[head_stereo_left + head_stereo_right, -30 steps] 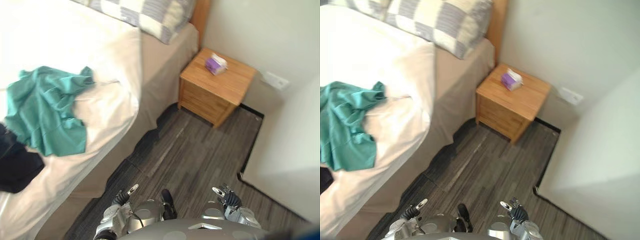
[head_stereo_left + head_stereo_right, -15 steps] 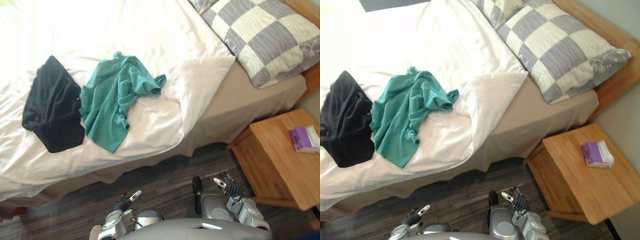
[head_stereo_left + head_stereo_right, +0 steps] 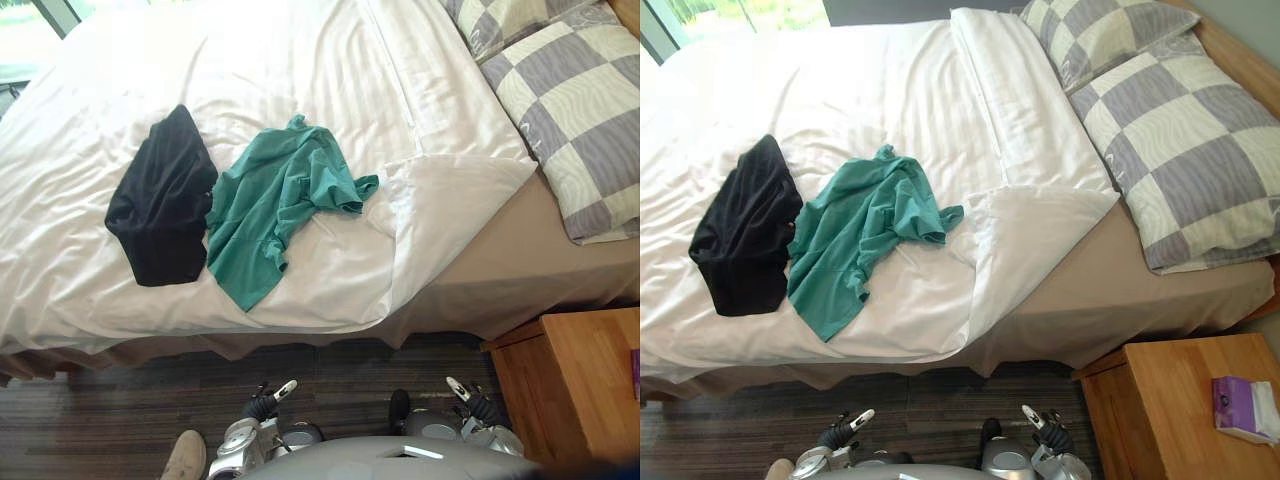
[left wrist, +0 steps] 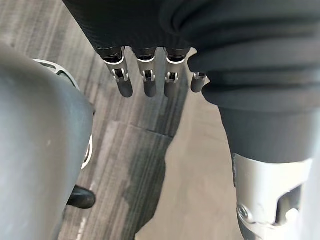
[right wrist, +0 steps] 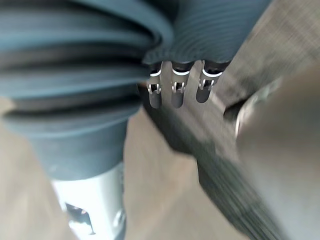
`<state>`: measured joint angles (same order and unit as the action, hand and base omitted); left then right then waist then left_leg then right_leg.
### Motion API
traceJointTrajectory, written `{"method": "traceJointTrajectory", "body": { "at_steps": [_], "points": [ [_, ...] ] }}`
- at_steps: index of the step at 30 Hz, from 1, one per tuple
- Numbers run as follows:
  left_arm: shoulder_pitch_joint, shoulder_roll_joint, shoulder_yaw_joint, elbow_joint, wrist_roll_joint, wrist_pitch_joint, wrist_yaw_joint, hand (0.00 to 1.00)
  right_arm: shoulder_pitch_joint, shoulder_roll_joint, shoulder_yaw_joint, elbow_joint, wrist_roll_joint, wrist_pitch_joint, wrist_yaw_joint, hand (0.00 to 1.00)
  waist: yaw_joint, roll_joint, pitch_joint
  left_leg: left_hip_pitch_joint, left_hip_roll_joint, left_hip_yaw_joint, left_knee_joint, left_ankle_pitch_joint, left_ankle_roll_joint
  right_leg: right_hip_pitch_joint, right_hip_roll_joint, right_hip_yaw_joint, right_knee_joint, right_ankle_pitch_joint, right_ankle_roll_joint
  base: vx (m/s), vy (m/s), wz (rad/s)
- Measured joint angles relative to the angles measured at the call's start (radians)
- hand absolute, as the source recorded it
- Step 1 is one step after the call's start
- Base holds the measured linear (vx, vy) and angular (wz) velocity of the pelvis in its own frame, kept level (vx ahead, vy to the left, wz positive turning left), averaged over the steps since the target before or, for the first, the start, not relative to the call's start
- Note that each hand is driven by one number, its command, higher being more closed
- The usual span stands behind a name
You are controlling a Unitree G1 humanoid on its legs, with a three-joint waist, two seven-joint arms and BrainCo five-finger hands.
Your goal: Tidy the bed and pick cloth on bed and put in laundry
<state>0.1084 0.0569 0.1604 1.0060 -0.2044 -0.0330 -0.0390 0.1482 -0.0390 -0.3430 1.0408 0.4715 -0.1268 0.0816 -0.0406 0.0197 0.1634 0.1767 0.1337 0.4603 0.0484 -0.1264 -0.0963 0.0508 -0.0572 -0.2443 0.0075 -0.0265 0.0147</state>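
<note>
— Where did the cloth lie?
— Up on the bed (image 3: 500, 270), two pieces. A black cloth (image 3: 160, 200) lay leftmost, and a green cloth (image 3: 285, 195) touched its right edge. Both sat on the white cover, close to the bed's near side.
— And the hands?
— The left hand (image 3: 262, 404) hung low over the floor, its fingers (image 4: 145, 80) straight and empty. The right hand (image 3: 475, 405) hung the same way, fingers (image 5: 175, 92) relaxed, holding nothing.
— Which hand was nearer?
— The left, most likely. The green cloth lay almost straight ahead of it and higher, with the black one further left. The right hand sat well apart, toward the pillow (image 3: 580, 120) side.
— How did the green cloth look?
— It was crumpled. Its long axis ran from the near side away and a little rightward, with a narrow tail pointing back at the robot. One bunched sleeve reached toward the folded-back cover corner (image 3: 450, 195). The black cloth looked flatter, and its long axis ran much the same way.
</note>
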Motion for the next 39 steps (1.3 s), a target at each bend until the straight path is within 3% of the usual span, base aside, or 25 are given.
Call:
{"method": "traceJointTrajectory", "body": {
  "at_steps": [4,9,11,15,20,22,25,31,35,39],
  "points": [
    [0.014,0.005,0.003,-0.002,-0.001,0.008,-0.006,0.0,0.048,0.0,-0.122,-0.062,0.107,-0.036,-0.094,0.0,-0.004,-0.008,-0.007,0.039,-0.011,0.006,-0.054,0.023,-0.004,0.024,-0.002,0.001,0.0,0.0,0.001,0.03,0.013,0.04],
    [0.044,0.039,0.047,-0.006,0.003,0.031,-0.006,0.0,0.042,-0.059,-0.326,-0.321,0.161,-0.105,-0.233,0.0,-0.01,-0.028,-0.016,0.052,-0.011,0.031,-0.119,0.035,0.0,-0.001,0.013,0.012,0.01,0.0,0.002,-0.08,-0.004,-0.04],
    [0.058,0.05,0.047,-0.006,0.012,0.036,-0.006,0.0,0.031,-0.087,-0.354,-0.375,0.15,-0.114,-0.254,0.0,-0.012,-0.032,-0.017,0.054,-0.013,0.037,-0.133,0.039,0.002,-0.007,0.015,0.013,0.012,0.0,0.002,-0.11,-0.002,-0.01],
    [0.121,0.08,0.045,-0.005,0.019,0.069,-0.004,0.0,-0.057,-0.232,-0.366,-0.524,-0.042,-0.123,-0.323,0.0,-0.021,-0.061,-0.021,0.053,-0.021,0.035,-0.151,0.054,0.012,-0.014,0.011,0.017,0.017,0.0,0.002,-0.12,-0.014,0.01],
    [0.112,0.085,0.015,-0.004,0.02,0.07,0.002,0.0,-0.196,-0.378,-0.203,-0.555,-0.196,-0.089,-0.317,0.0,-0.014,-0.062,-0.02,0.027,-0.038,0.014,-0.153,0.067,0.028,-0.037,-0.01,0.005,0.032,-0.005,0.014,-0.07,0.004,0.11],
    [0.099,0.092,-0.005,-0.004,0.036,0.073,0.001,0.0,-0.288,-0.437,-0.071,-0.551,-0.368,-0.057,-0.32,0.0,0.0,-0.06,-0.02,0.013,-0.048,-0.008,-0.153,0.075,0.035,-0.04,-0.025,-0.017,0.035,0.001,0.015,-0.02,0.015,0.26],
    [0.096,0.108,-0.05,-0.007,0.077,0.074,-0.009,0.0,-0.45,-0.497,0.093,-0.525,-0.458,-0.034,-0.29,0.0,0.026,-0.056,-0.014,0.009,-0.059,-0.03,-0.153,0.081,0.041,-0.037,-0.036,-0.026,0.035,0.01,0.018,0.0,0.026,0.2],
    [0.088,0.122,-0.106,-0.042,0.108,0.064,-0.067,0.0,-0.703,-0.544,0.308,-0.491,-0.507,-0.004,-0.174,0.0,0.062,-0.046,0.005,-0.019,-0.082,-0.037,-0.152,0.107,0.041,-0.034,-0.061,-0.075,0.031,0.02,0.021,0.0,0.021,0.31],
    [0.061,0.124,-0.144,-0.095,0.116,0.036,-0.087,0.0,-0.857,-0.564,0.384,-0.494,-0.549,0.009,-0.132,0.0,0.086,-0.039,0.068,-0.061,-0.082,-0.033,-0.146,0.119,0.045,-0.073,-0.071,-0.071,0.04,0.041,0.014,-0.07,0.038,0.13],
    [-0.002,0.132,-0.165,-0.129,0.084,0.025,-0.086,0.0,-1.005,-0.598,0.42,-0.504,-0.582,0.039,-0.119,0.0,0.087,-0.017,0.187,-0.147,-0.092,-0.031,-0.12,0.121,0.077,-0.161,-0.09,-0.056,0.083,0.044,0.012,-0.13,0.023,0.06]
  ]
}}
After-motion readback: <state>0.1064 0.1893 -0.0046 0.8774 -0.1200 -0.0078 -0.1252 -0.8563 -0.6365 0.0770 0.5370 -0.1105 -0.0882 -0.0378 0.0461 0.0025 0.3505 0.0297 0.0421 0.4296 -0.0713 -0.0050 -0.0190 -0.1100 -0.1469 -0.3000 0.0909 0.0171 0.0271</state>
